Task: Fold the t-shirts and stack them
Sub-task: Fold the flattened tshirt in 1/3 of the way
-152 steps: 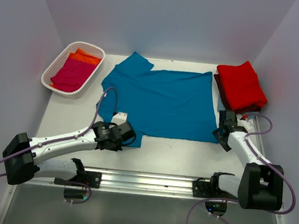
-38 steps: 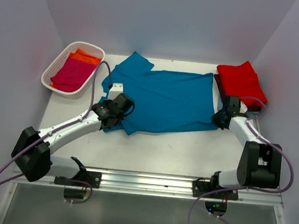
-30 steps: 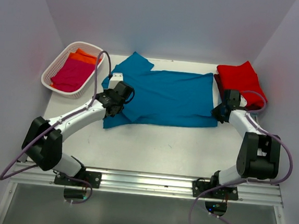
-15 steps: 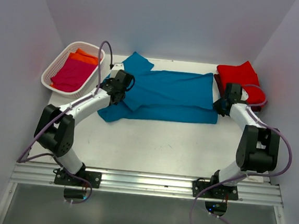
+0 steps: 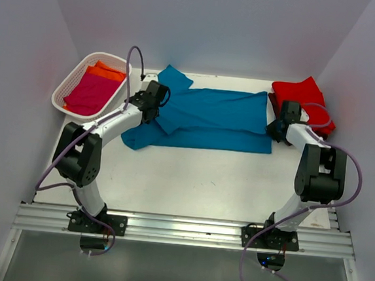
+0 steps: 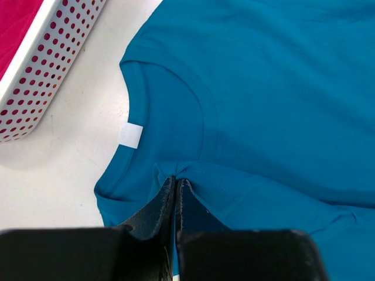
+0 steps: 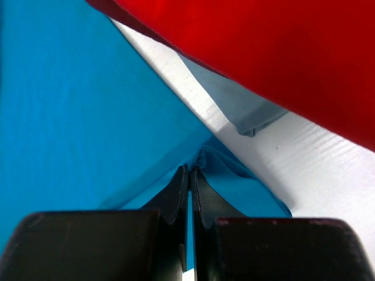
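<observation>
Cloth of the teal blue t-shirt [image 5: 209, 118] looks soft and matt, with a ribbed round collar [image 6: 202, 105] and a small white label [image 6: 129, 136] inside the neck. It lies spread wide across the far half of the white table [image 5: 203, 181], with its near part doubled over in a long flat band.

The left claw [image 6: 176, 190] is pressed together on a small ridge of this teal cloth just below the collar, and the fabric wrinkles at the pinch. The right claw [image 7: 188, 175] is also closed tight, on the pointed corner of the shirt at its other end.

Beside that corner is a folded red t-shirt [image 7: 263, 52], smooth and thick, lying on a dark red t-shirt.

At the left stands a white plastic basket [image 6: 44, 61] dotted with round holes. It holds a magenta t-shirt [image 5: 90, 94] and an orange t-shirt [image 5: 107, 72].
</observation>
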Controlling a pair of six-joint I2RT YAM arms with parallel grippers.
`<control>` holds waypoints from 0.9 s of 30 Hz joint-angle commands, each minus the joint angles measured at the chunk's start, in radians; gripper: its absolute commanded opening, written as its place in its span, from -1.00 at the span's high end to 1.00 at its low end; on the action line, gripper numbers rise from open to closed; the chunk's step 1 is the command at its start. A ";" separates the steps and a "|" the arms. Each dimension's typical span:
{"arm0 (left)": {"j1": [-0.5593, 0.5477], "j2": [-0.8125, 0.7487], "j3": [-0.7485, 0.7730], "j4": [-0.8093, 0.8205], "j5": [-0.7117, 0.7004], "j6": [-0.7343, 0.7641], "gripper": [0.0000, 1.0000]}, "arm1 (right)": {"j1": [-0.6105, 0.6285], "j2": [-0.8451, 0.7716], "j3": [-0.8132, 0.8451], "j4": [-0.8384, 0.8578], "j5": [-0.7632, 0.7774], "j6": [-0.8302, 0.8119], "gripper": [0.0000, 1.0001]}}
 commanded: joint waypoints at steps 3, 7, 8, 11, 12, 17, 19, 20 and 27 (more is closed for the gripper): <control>0.016 0.017 0.048 0.039 0.002 0.026 1.00 | -0.006 0.035 0.040 0.070 -0.015 -0.003 1.00; 0.019 0.020 0.045 0.039 0.002 0.026 1.00 | -0.006 0.047 0.046 0.081 -0.016 -0.003 1.00; 0.020 0.023 0.045 0.040 0.002 0.026 1.00 | -0.006 0.047 0.045 0.082 -0.015 -0.003 1.00; 0.025 0.034 0.040 0.054 0.006 0.026 1.00 | -0.006 0.047 0.039 0.090 -0.012 -0.003 1.00; 0.026 0.039 0.039 0.061 0.008 0.024 1.00 | -0.006 0.046 0.036 0.099 -0.015 -0.003 1.00; 0.028 0.000 -0.033 0.161 0.016 0.014 -0.76 | -0.006 0.023 -0.018 0.199 -0.097 -0.040 0.09; 0.028 -0.065 -0.097 0.234 0.016 0.009 -1.00 | -0.004 -0.020 -0.055 0.300 -0.156 -0.067 -0.11; 0.028 -0.090 -0.119 0.259 0.020 0.012 -1.00 | 0.003 -0.043 -0.110 0.346 -0.165 -0.074 -0.28; 0.026 -0.267 -0.318 0.381 0.241 -0.048 -0.94 | 0.031 -0.158 -0.182 0.383 -0.234 -0.131 -0.13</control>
